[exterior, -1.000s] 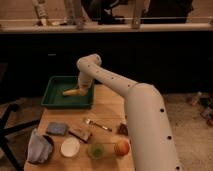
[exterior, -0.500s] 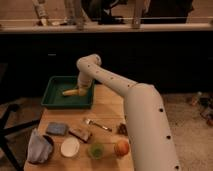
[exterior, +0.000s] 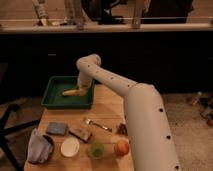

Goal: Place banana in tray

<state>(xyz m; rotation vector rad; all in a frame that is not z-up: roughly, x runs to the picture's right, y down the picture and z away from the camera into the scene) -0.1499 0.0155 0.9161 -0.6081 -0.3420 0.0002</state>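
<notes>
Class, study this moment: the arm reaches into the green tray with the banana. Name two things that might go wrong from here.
1. The gripper sits low over the banana inside the tray; lifting away might drag the banana back out.
2. The arm reaches over the tray's right rim, so pulling back low might knock the tray along the table.

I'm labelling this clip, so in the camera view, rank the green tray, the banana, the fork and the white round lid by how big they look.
1. tray, clearly largest
2. white round lid
3. banana, lying in the tray under the gripper
4. fork
</notes>
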